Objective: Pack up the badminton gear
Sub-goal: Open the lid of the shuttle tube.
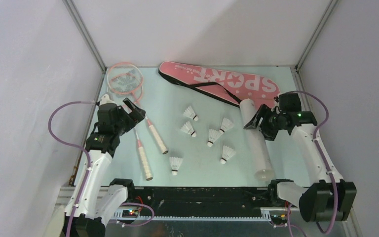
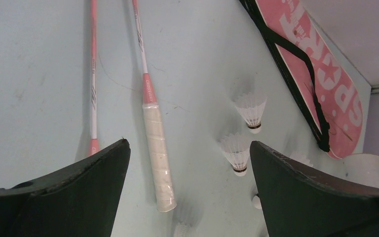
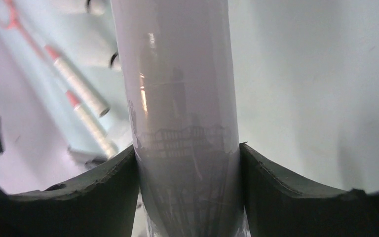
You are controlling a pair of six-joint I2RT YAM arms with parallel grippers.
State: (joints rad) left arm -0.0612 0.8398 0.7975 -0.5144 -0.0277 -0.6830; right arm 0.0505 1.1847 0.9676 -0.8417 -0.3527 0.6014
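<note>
The long white tube (image 1: 260,145) is being lifted at the table's right side, and my right gripper (image 1: 257,119) is shut on its far end. In the right wrist view both fingers press the sides of the tube (image 3: 177,94). Two pink-framed rackets (image 1: 123,79) lie at the left, white handles (image 1: 157,138) pointing to the near side. Several white shuttlecocks (image 1: 213,136) are scattered in the middle. The pink "SPORT" bag (image 1: 222,81) lies at the back. My left gripper (image 1: 131,111) hovers open over the rackets, with one handle (image 2: 156,148) below its empty jaws.
White walls enclose the table on three sides. The bag's black strap (image 2: 306,69) runs along its near edge, close to the tube's far end. One shuttlecock (image 1: 175,164) lies near the front edge, beside a racket handle (image 1: 146,163).
</note>
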